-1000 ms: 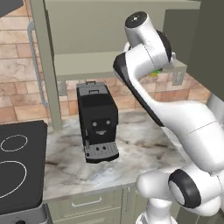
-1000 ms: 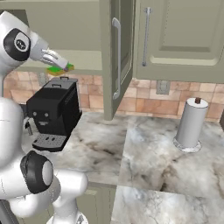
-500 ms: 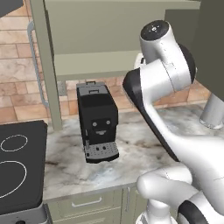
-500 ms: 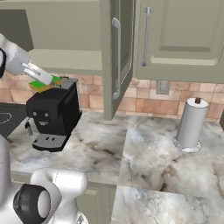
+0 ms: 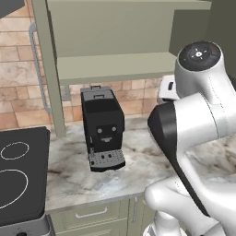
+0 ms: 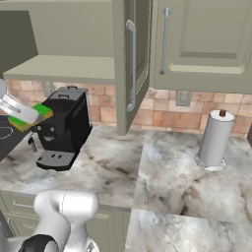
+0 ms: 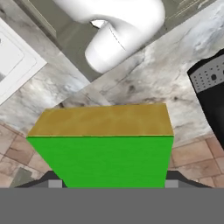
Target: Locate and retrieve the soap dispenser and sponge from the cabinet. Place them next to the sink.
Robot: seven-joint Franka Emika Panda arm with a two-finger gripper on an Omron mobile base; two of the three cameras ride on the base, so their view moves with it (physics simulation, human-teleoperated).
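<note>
The sponge (image 7: pixel 103 146) looks matt, with a flat green face and a duller yellowish side. The counter (image 6: pixel 167 167) is polished veined marble, and the coffee machine (image 5: pixel 102 126) matt black plastic (its drip grille perforated). The cabinet (image 5: pixel 115 41) is smooth sage paint with a silvery metal handle (image 6: pixel 132 64).

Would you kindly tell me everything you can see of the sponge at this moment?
The sponge is a flat rectangular block with a bright green face and a yellowish-gold side, matte and soft-looking. It is off every surface, gripped in the end effector, whose fingers press against its two long sides at the bottom of the hand view. In the right base view it hangs tilted in the air just left of the black coffee machine, above the marble counter. Nothing else touches it.
</note>
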